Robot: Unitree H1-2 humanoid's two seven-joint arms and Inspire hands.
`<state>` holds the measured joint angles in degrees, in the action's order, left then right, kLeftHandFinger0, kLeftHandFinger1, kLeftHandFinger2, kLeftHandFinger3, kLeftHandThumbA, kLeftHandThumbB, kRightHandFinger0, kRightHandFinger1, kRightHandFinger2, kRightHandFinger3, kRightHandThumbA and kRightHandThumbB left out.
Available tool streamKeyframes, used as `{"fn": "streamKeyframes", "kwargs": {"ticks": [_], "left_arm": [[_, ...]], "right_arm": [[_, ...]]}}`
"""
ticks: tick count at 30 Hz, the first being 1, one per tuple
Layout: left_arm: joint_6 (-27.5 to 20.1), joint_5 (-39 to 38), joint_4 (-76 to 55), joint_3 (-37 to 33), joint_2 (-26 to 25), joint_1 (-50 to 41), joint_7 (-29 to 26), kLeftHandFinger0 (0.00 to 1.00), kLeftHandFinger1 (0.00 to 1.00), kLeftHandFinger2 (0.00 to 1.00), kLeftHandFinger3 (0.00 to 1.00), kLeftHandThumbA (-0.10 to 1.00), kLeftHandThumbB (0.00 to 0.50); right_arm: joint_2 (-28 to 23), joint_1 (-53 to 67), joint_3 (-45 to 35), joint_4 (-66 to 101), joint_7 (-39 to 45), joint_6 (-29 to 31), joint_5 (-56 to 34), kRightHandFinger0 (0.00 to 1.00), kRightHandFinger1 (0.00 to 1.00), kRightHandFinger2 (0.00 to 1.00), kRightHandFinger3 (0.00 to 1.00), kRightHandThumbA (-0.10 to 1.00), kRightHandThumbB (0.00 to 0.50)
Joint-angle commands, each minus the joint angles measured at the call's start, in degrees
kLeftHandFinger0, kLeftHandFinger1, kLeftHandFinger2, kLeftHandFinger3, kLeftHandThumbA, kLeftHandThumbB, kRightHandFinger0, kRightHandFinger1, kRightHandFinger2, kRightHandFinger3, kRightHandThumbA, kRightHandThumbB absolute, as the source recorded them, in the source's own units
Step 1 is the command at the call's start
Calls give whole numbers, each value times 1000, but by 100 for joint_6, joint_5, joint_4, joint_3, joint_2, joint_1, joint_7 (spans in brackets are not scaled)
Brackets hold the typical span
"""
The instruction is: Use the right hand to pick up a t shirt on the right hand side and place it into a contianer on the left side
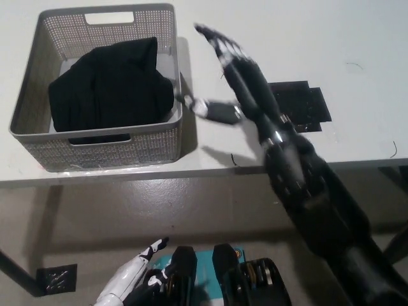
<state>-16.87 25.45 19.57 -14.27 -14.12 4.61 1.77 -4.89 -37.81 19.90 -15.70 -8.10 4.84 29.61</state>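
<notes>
head view, t shirt [108, 83] bunched in container [95, 150]

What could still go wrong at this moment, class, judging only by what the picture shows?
1. The right hand is open above the table beside the basket, one digit reaching toward its right wall; swinging back, it might clip and shift the basket.
2. The basket stands near the table's front edge, so a knock might push it off.
The left hand rests low.
</notes>
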Motion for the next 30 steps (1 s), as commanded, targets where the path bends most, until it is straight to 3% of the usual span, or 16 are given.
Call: {"fn": "streamKeyframes", "kwargs": {"ticks": [1,4,10,14,17,20,25,26,27,30], "left_arm": [[-105,-268,-122,395,-246,-148,-217,972,995,1000,1000,1000,299],[-250,-281,-17,472,-214,-228,-329,999,1000,1000,1000,1000,283],[-350,-199,146,563,-110,-288,-421,940,954,1000,1000,1000,320],[-249,-222,78,609,-81,-312,-301,980,992,1000,1000,1000,360],[-326,-265,133,657,-42,-308,-313,978,987,1000,1000,1000,351],[-371,-284,154,678,-23,-303,-308,978,977,1000,1000,1000,350],[-443,-255,182,702,-25,-323,-381,983,966,1000,1000,1000,354],[-451,-292,194,724,-8,-323,-393,980,961,1000,1000,1000,357],[-487,-352,202,745,9,-323,-396,984,957,1000,1000,1000,343],[-504,-369,194,762,2,-316,-388,1000,972,1000,1000,1000,339]], "right_arm": [[-1019,2188,-492,2995,-262,890,381,1000,1000,1000,1000,735,298],[-1190,3020,-680,2861,-850,1481,515,1000,1000,1000,1000,716,216],[-1438,4013,-699,2411,-1289,2050,839,1000,1000,1000,1000,644,209],[-1630,4601,-528,1742,-1853,2209,1101,1000,1000,1000,1000,722,211],[-1682,4724,-504,1520,-1976,2209,1223,1000,1000,1000,1000,725,215],[-1612,4925,-634,1148,-1917,2201,1157,1000,1000,1000,1000,823,239],[-1438,4907,-693,443,-1932,2209,560,1000,1000,1000,1000,850,251],[-1422,4867,-679,322,-1862,2209,373,1000,1000,1000,1000,848,241],[-1398,4784,-604,-3,-1864,2209,69,1000,1000,1000,1000,822,196],[-1297,4675,-640,-308,-1721,2209,-279,1000,1000,1000,1000,840,215]]}}
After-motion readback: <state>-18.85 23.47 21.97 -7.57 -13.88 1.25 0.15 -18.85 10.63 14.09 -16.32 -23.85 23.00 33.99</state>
